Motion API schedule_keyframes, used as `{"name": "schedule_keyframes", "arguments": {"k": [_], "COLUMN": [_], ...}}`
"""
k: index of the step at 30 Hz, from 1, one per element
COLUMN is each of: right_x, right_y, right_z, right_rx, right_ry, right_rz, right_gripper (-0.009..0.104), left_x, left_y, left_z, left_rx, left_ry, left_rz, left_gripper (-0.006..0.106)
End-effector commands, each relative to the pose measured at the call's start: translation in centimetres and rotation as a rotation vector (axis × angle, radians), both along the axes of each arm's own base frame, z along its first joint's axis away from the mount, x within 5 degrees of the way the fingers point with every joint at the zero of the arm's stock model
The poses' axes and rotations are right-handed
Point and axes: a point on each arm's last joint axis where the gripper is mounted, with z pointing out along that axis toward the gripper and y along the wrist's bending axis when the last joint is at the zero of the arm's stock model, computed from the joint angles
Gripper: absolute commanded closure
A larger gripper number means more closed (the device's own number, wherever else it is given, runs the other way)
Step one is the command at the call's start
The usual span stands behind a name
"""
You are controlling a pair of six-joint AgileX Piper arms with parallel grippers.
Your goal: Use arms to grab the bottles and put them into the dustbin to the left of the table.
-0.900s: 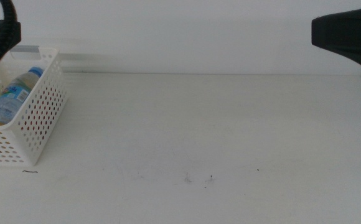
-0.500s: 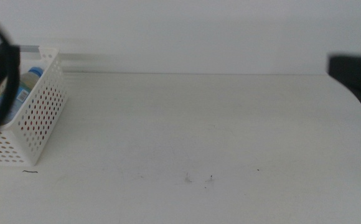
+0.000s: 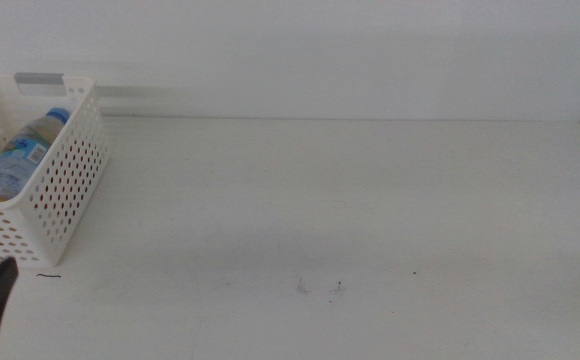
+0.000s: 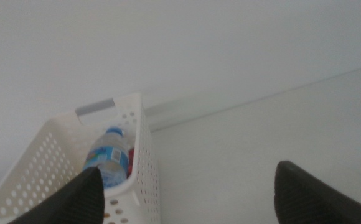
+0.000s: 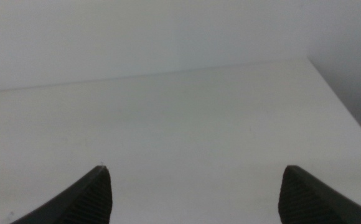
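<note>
The left gripper (image 4: 183, 196) is spread wide and holds nothing, low at about 8 o'clock in the middle view, near the dustbin (image 3: 65, 195). The right gripper (image 5: 193, 193) is equally wide and empty, out of the middle view. In the dustbin lie the water bottle (image 3: 22, 152) and a red can (image 4: 130, 163); the tea bottle is barely discernible. No bottle remains on the table (image 3: 370, 200), so the task looks finished; nothing obstructs.
</note>
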Motion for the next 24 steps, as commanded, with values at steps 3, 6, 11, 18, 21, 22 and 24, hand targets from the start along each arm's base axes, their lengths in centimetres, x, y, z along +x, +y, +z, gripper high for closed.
{"name": "schedule_keyframes", "arguments": {"k": [3,6,11,18,21,22,24], "right_x": [-1.1,-1.2,-1.2,-1.2,-1.2,-1.2,-1.2], "right_y": [-0.1,-0.1,-0.1,-0.1,-0.1,-0.1,-0.1], "right_z": [-3.0,-3.4,-3.5,-3.5,-3.5,-3.5,-3.5], "right_rx": [-0.005,-0.005,0.002,0.002,0.002,0.002,0.002], "right_ry": [-0.043,-0.041,-0.034,-0.034,-0.034,-0.034,-0.034], "right_rz": [-0.009,-0.010,-0.009,-0.009,-0.009,-0.009,-0.009], "right_gripper": [0.026,0.026,0.026,0.026,0.026,0.026,0.026], "left_x": [-0.8,-1.0,-1.0,-0.9,-0.9,-0.9,-0.8], "left_y": [0.1,0.2,0.5,0.6,0.6,0.7,0.8], "left_z": [-1.6,-2.9,-4.8,-5.5,-5.5,-5.7,-6.3], "left_rx": [-0.042,-0.074,-0.108,-0.136,-0.136,-0.112,-0.077], "left_ry": [-0.049,-0.047,-0.036,-0.023,-0.023,-0.019,-0.022], "left_rz": [0.010,0.032,0.085,0.116,0.116,0.120,0.135], "left_gripper": [0.007,0.007,0.007,0.007,0.007,0.007,0.007]}}
